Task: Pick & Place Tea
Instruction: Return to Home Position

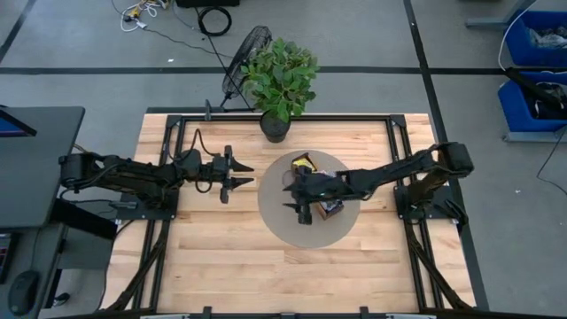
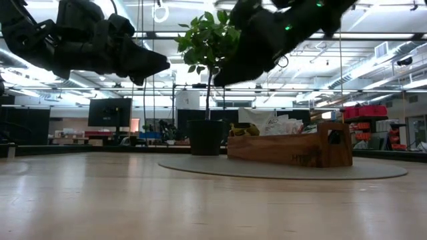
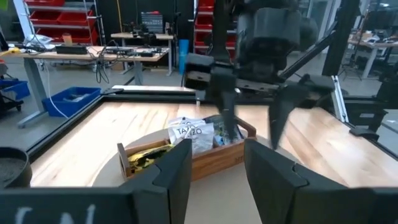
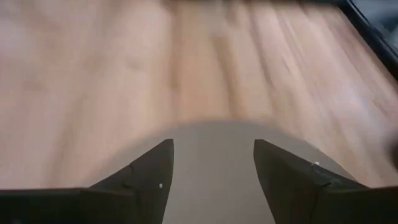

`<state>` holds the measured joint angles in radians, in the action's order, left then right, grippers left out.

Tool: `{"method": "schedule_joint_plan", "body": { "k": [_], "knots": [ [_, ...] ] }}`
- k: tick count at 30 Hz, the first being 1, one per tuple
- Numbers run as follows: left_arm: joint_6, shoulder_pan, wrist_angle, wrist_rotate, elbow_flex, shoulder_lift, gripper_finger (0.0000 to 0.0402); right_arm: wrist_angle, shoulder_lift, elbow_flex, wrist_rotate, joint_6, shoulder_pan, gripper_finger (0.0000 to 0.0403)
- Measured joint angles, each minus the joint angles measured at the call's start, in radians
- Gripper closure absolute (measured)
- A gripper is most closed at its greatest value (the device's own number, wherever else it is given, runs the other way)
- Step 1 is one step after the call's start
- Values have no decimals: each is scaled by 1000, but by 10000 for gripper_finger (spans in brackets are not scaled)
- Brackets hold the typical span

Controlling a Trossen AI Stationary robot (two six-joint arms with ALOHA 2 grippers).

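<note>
Tea packets [image 3: 193, 134] sit in the wooden box [image 2: 280, 152], standing on edge w/ tops poking above the rim. Yellow ones [image 3: 148, 157] are at the end nearer the potted plant [image 1: 282, 75]. A white one w/ dark lettering comes next along, approx mid-box. The far end is hidden behind the right arm in the left wrist view, so I can't tell what's in it.

The box lies on a round grey mat [image 1: 283, 226] at the centre of the desk [image 1: 221, 266]. The plant stands just off the mat's far edge.

The right claw [image 4: 211, 168] hangs in the air above the mat, over the box's side facing the left arm. Its fingers are apart w/ nothing between them. Its own cam looks down at the mat edge and bare wood.

The left claw [image 1: 245, 174] hovers off the mat on the left side of the desk, raised clear of the surface and pointing toward the box. Its fingers are partly open and hold nothing.
</note>
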<state>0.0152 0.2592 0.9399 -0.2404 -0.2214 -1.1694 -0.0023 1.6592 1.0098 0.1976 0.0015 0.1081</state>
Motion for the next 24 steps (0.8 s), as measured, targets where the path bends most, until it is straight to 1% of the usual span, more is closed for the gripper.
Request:
{"method": "schedule_joint_plan", "body": {
  "k": [4, 7, 12, 15, 19, 24],
  "knots": [
    [8, -8, 16, 1, 0, 0, 250, 249, -93, -139, -167, -40, 0, 182],
    [-1, -34, 19, 1, 0, 0, 250, 380, -162, -236, -217, -38, 2, 187],
    [-43, -89, 15, 15, 0, 0, 250, 517, -287, -376, -215, -36, 5, 193],
    [-69, -131, 26, 40, 0, -1, 250, 550, -347, -439, -215, -31, 5, 198],
    [-78, -189, 43, 130, -1, -1, 250, 557, -419, -512, -195, -7, 5, 203],
    [-88, -229, 31, 142, 0, -1, 250, 616, -492, -605, -172, 18, 5, 212]
  ]
}}
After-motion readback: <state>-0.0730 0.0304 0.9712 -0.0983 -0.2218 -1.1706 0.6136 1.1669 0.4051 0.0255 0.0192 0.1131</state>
